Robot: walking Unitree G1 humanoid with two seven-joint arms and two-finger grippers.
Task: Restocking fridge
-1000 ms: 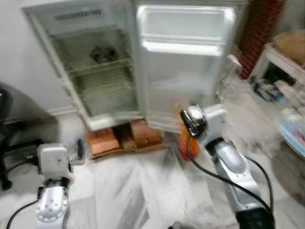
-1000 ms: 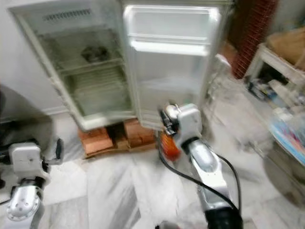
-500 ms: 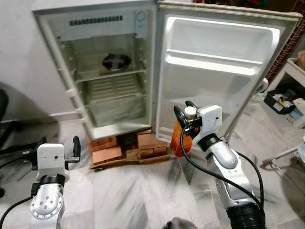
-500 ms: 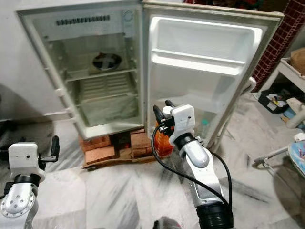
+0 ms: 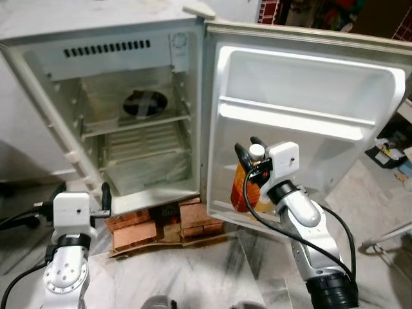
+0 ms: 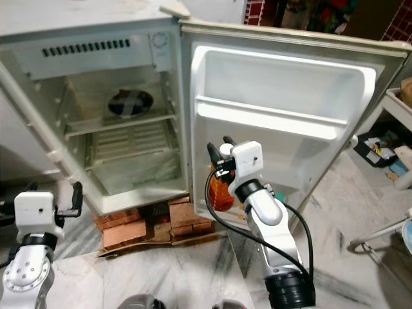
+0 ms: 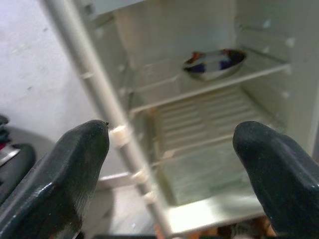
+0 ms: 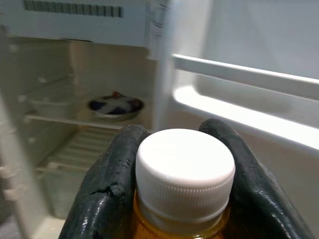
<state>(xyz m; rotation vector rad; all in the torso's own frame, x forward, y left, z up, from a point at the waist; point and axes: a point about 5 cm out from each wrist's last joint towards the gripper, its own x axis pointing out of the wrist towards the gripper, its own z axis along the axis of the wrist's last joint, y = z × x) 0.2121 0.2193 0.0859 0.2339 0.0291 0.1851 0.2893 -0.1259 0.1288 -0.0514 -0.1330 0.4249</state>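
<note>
One white-capped orange bottle (image 5: 241,187) is pinched by the right gripper (image 5: 247,149). The left gripper (image 7: 169,164) is held spread. One patterned bowl (image 5: 144,103) is seen beyond them in the open white fridge (image 5: 122,45), above marble floor (image 5: 212,270).

Glossy white plastic fridge door (image 5: 302,96), ribbed bottle cap (image 8: 184,172)

Fridge (image 5: 187,45), door open, standing on red bricks (image 5: 132,226) over cardboard on a marble floor (image 5: 212,277). Upper clear shelf (image 5: 138,122): one dark-patterned bowl (image 5: 145,103). Lower shelf: a clear plastic sheet (image 5: 145,170).
</note>
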